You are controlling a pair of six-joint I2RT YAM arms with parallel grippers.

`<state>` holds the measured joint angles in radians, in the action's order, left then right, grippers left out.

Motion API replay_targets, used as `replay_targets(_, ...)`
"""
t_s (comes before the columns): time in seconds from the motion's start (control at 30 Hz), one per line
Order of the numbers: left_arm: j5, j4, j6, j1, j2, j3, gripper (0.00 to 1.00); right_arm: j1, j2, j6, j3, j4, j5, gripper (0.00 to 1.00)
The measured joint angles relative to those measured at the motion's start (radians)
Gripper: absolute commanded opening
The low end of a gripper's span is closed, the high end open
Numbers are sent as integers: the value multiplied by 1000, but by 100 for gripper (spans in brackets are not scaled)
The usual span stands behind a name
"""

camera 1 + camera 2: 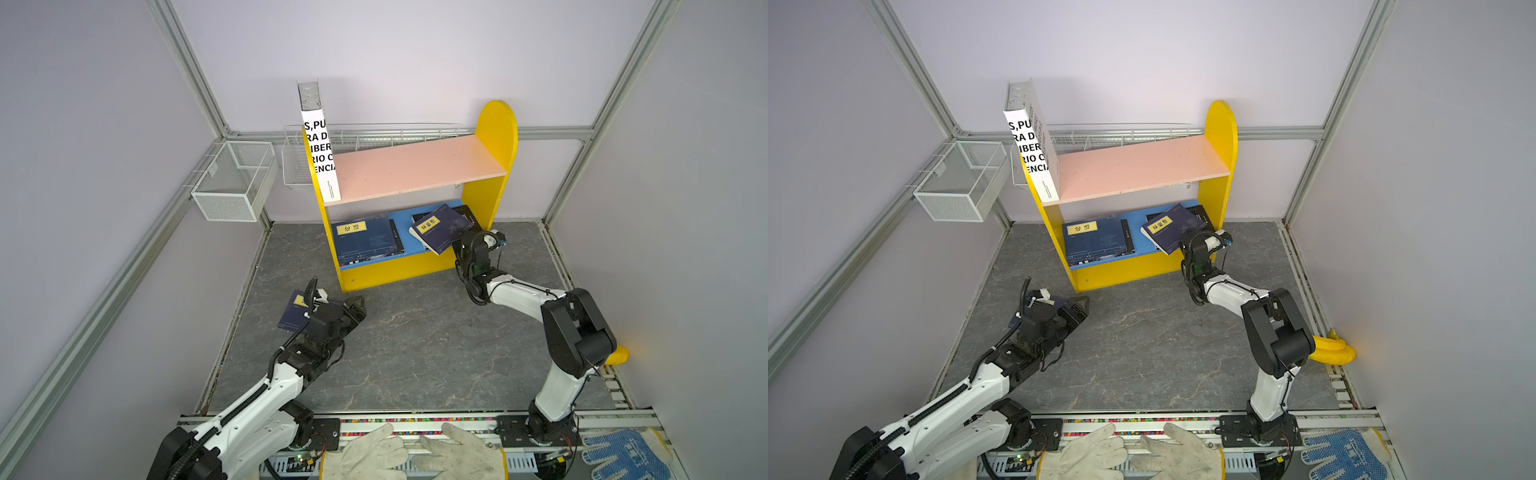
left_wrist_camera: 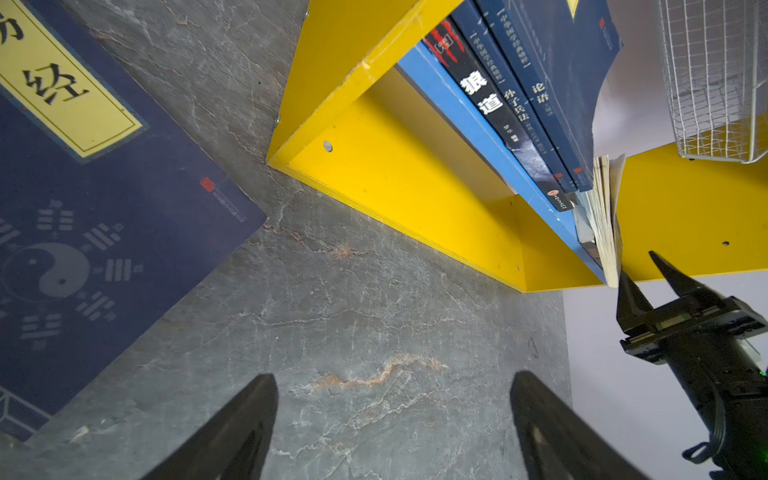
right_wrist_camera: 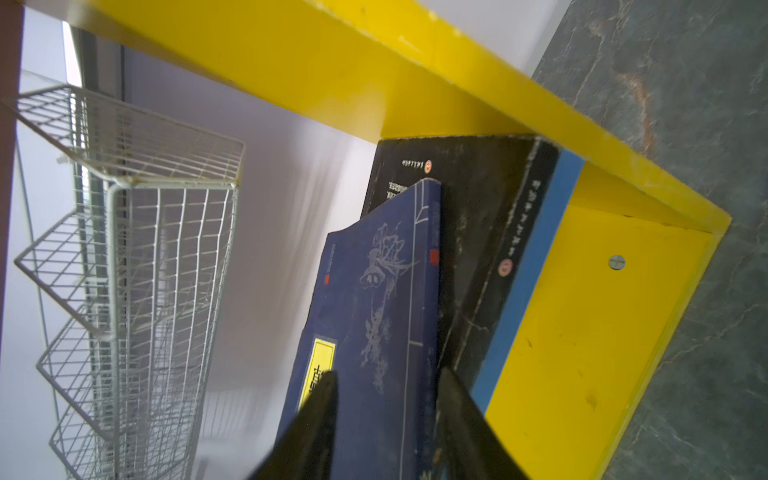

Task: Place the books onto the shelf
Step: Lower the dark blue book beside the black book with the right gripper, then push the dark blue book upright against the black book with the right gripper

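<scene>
left pincer (image 2: 395, 376): released. Two dark tapered fingers are spread wide over bare floor with nothing between them.
floor book (image 2: 104, 208): a thin navy paperback with a matte cover, a yellow title label and a pale yin-yang ringed by trigrams. It lies flat just beside the left pincer, outside one finger.
right pincer (image 3: 388, 372): reaching in at one end of the lower board. Its fingers are parted and straddle a book's near corner without squeezing it; the left wrist view shows the gap between them plainly.
tilted book (image 1: 442, 227): a navy paperback with a yellow label and a faint flower drawing. It sits directly ahead of the right pincer, askew on top of another book, its near corner jutting past the board's front edge.
black book (image 3: 478, 208): scuffed, with worn edges, lying flat under the tilted book. Its far end reaches the yellow side beyond the right pincer's fingertips.
stack (image 1: 365, 241): a flat pile with navy on top and a black spine at the bottom. It lies on the same board, well to the side of the right pincer.
white book (image 1: 320, 153): larger and stiff, with bold black lettering. It stands on end on the pink board (image 1: 415, 166), above and well apart from both pincers.
shelf (image 1: 494, 137): painted wood with yellow sides, one of them round-topped, and a blue board (image 1: 401, 222) below.
floor (image 1: 415, 340): grey and slate-like, with pale and rusty veins.
wire baskets (image 1: 232, 183): white mesh boxes on the wall, far beyond the left pincer.
</scene>
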<state>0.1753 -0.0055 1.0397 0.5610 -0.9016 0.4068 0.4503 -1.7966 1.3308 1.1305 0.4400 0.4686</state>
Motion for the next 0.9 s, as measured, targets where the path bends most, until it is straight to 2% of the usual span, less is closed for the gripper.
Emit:
replay_targets(0.13,0,0,4,0,21,-11,89,-11,14,-28,35,-132,-74,55)
replay_targets(0.33,0,0,6,0,29,-13,89,-37,34,-76,50,-230,-201,50)
replay_targets(0.53,0,0,6,0,32,-14,89,-53,9,-100,107,-249,-329,46)
replay_targets(0.77,4,-2,6,0,50,-24,89,-53,-20,-105,133,-274,-424,47)
replay_targets(0.9,4,-2,6,0,51,-24,89,-53,-22,-96,133,-286,-459,36)
